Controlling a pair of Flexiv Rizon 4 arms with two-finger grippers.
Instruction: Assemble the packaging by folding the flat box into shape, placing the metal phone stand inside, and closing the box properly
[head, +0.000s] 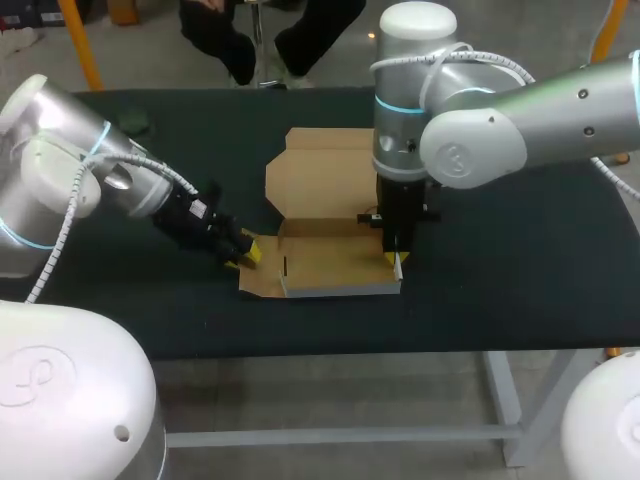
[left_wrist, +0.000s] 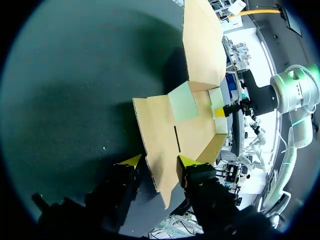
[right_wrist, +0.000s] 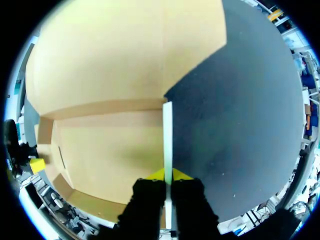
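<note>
the right tool (right_wrist: 168, 175) was clenched on the right side wall (right_wrist: 167, 130) of the box (head: 330, 262), with one yellow tip on each face of the thin upright card and the arm standing straight above it. that pinch looked meant to hold the wall square to the floor panel (right_wrist: 110, 150) while the other side was worked. inward from it, the floor panel lay flat on the desk (head: 520, 280). the big lid panel (head: 320, 175) lay open behind it, on the side away from the robot, with its tuck flaps spread.

the left tool (left_wrist: 160, 161) sat low at the box's left end, reaching in on a slant, its fingers apart and released. the left side flap (left_wrist: 155, 125) lay in the gap between them. one tip seemed to touch the card's inner side and the other stood just beside its outer edge, so i judged it was not gripping. the low slant would suit getting a finger under the flap to raise it, since that flap lay splayed outward rather than standing.

the box sat near the middle of the desk, between the two tools, only partly formed. the front wall seemed up, the right wall was held, the left side was not yet raised and the lid was open. the metal phone stand showed in none of the views, so i could not tell where it was. the task seemed to be in its folding step, with loading and closing left to do.
</note>
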